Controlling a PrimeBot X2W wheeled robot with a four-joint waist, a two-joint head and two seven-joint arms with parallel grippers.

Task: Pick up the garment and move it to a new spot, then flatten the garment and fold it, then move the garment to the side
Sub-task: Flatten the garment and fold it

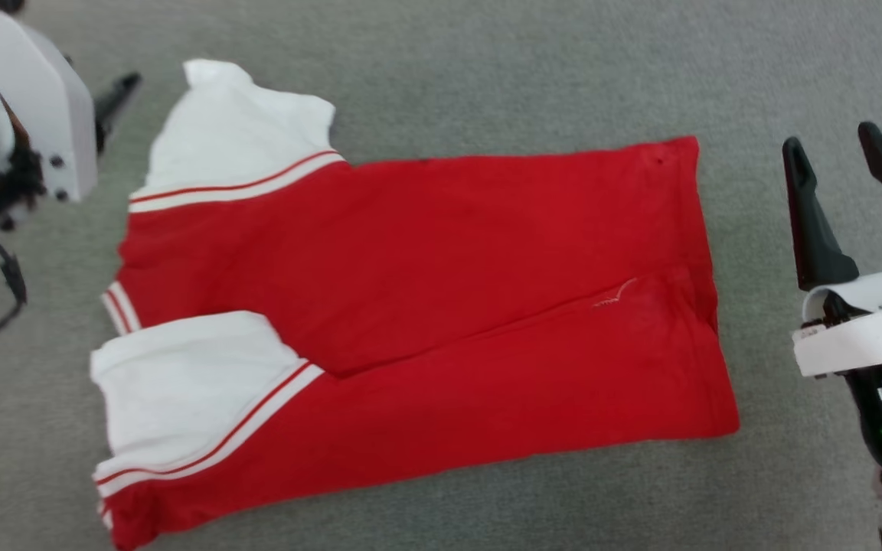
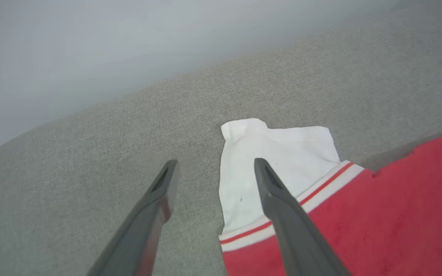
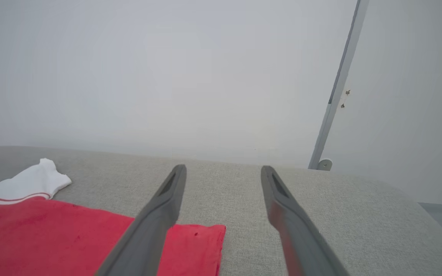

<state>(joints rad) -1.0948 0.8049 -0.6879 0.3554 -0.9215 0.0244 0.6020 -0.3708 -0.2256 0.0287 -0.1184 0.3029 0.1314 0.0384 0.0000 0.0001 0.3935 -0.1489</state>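
One garment (image 1: 441, 306) lies flat on a big grey top (image 1: 487, 69). The top is made of rough woven cloth with a soft rounded edge. The garment is smooth and bright red, and it makes a long shape that runs from left to right. Its long sides are folded in, and the near flap lies over the middle part.

Two white short sleeves sit at the left end, a far one (image 1: 242, 130) and a near one (image 1: 173, 383). Each sleeve joins the red cloth along a white band with a thin red line in it. The far sleeve has a small bumpy corner sticking up. One tiny white stitched mark (image 1: 615, 295) shows on the red cloth near the right end. That end is straight, with square corners.

Two grippers are here. Each has two long, dark, pointed fingers that look hard and smooth. The left gripper (image 2: 215, 163) is at the far left, just beside the far sleeve. Its fingers are spread wide and hold nothing. The right gripper (image 1: 831, 136) is to the right of the garment, apart from it. Its fingers are spread wide too, with nothing between them.

One thin black cable (image 1: 4, 298) loops down from the left arm. A plain pale wall (image 3: 167, 76) stands behind the grey top, with one slanted grey bar (image 3: 340, 88) on it.
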